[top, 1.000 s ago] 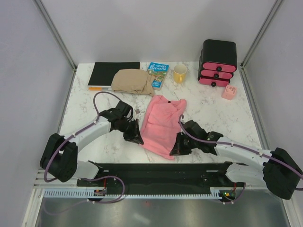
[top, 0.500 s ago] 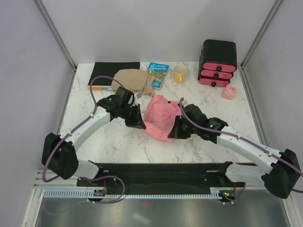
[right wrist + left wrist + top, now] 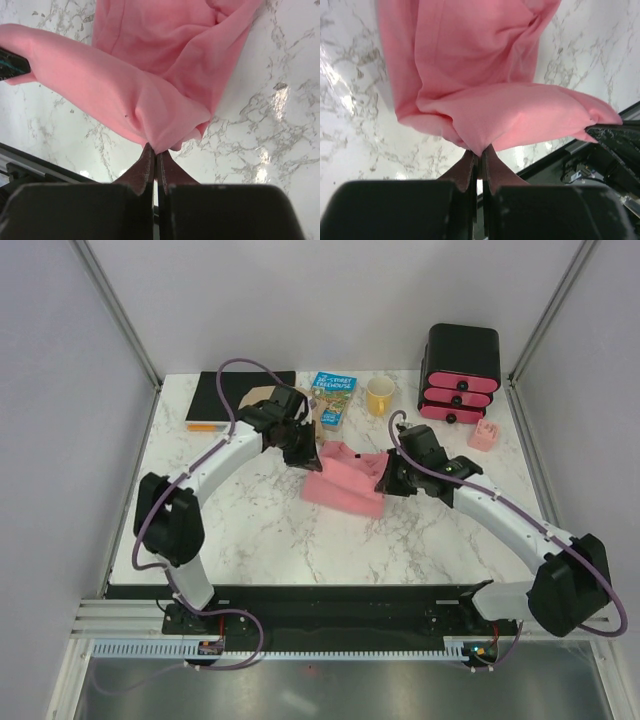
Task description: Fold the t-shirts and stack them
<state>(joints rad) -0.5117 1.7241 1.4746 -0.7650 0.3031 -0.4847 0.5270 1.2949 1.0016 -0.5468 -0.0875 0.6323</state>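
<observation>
Salmon-pink t-shirt is mid-table on the marble table, doubled over crosswise, with the fold line along its near edge. I'd call it mid-fold. The gripped edge is not yet laid down, and in both wrist views the cloth bunches and sags between the two pinch points. Beige garment at far left looks already folded and is probably the stack base, but it is mostly hidden under the left arm, so I can't be sure. My read of what's left: lay the edge flat, smooth it, maybe one more fold, then stack.

Pose:
- Both arms are stretched well out from their bases. The left arm arcs in from near-left and the right arm from near-right, converging on the shirt.
- Left gripper is at the shirt's far-left corner and right gripper at its right side, with the shirt between them.
- Left wrist view: the gripper has its fingers pinched almost together on a tuck of pink cloth.
- Right wrist view: same for that gripper, clamped on a fold of cloth with only a hairline gap.
</observation>
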